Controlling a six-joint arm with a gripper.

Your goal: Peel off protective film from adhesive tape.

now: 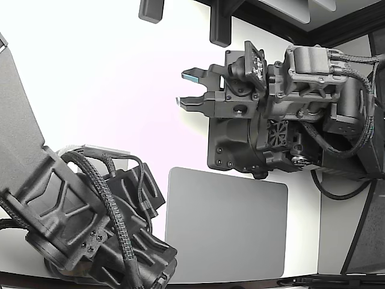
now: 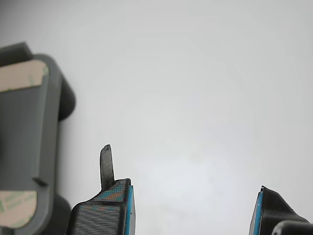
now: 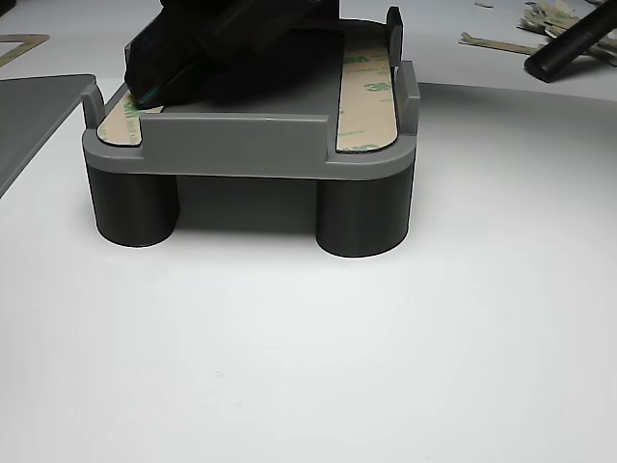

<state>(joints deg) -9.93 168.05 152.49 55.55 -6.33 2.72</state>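
Note:
My gripper [image 1: 185, 88] hangs open above the white table, with nothing between its teal-padded fingers [image 2: 120, 205]. A thin dark blade [image 2: 106, 166] sticks out from one fingertip. The grey fixture [image 2: 44, 127] lies off to one side of the gripper, apart from it. It carries two tan strips of adhesive tape [image 2: 19, 77] [image 2: 17, 208] with film on them. In the other view the fixture [image 3: 251, 145] stands on round legs. One strip [image 3: 368, 96] lies bare, and the second arm's gripper [image 3: 222, 48] rests over the other strip [image 3: 118, 121].
A grey mat [image 1: 225, 226] lies on the table near the front edge. The second arm [image 1: 90, 223] fills the exterior view's lower left and hides most of the fixture. Peeled film scraps [image 3: 549, 19] and a black bar [image 3: 574, 43] lie behind the fixture.

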